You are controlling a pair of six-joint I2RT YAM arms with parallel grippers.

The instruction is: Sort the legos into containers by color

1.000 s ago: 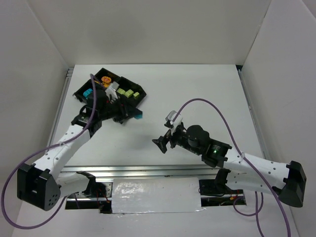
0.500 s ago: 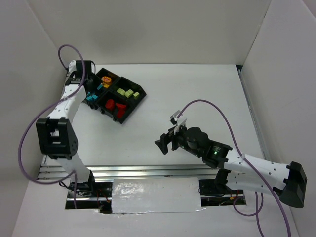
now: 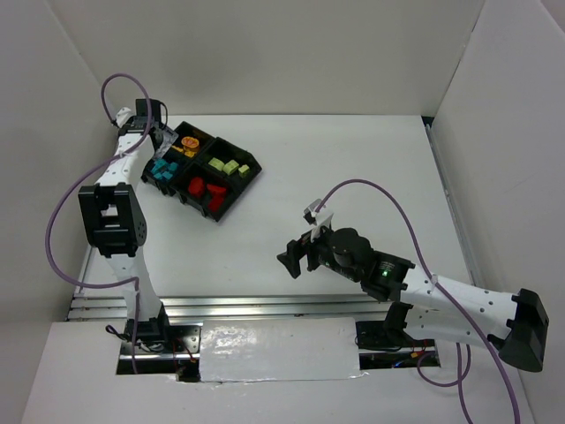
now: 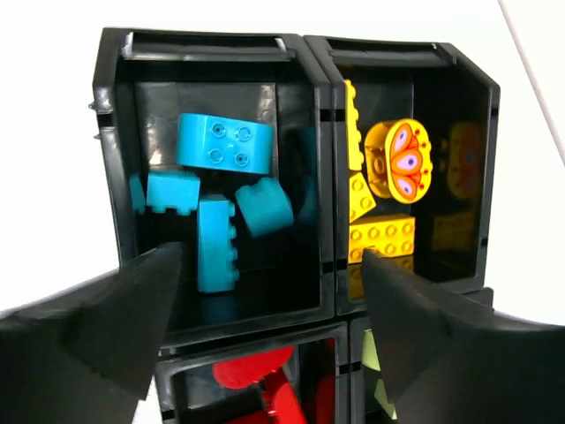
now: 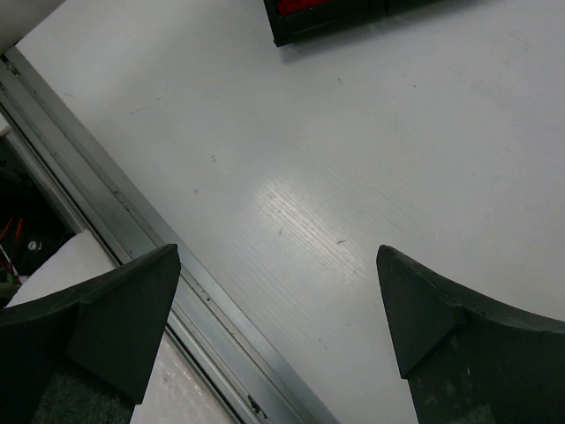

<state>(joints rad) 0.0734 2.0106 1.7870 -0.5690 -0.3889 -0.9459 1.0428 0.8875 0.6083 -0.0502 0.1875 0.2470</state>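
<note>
Left gripper [image 4: 271, 265]: jaws wide apart, nothing held, poised at the black tray [image 4: 325, 177], which sits at the table's [image 5: 353, 132] 10 o'clock. In the tray: teal bricks [image 4: 216, 146] at 9, yellow bricks [image 4: 381, 238] at 12, green bricks [image 3: 228, 165] at 3, red bricks [image 3: 205, 188] at 6. Right gripper [image 5: 278, 256]: spread, nothing held, over the table near 6 o'clock, well apart from the tray.
</note>
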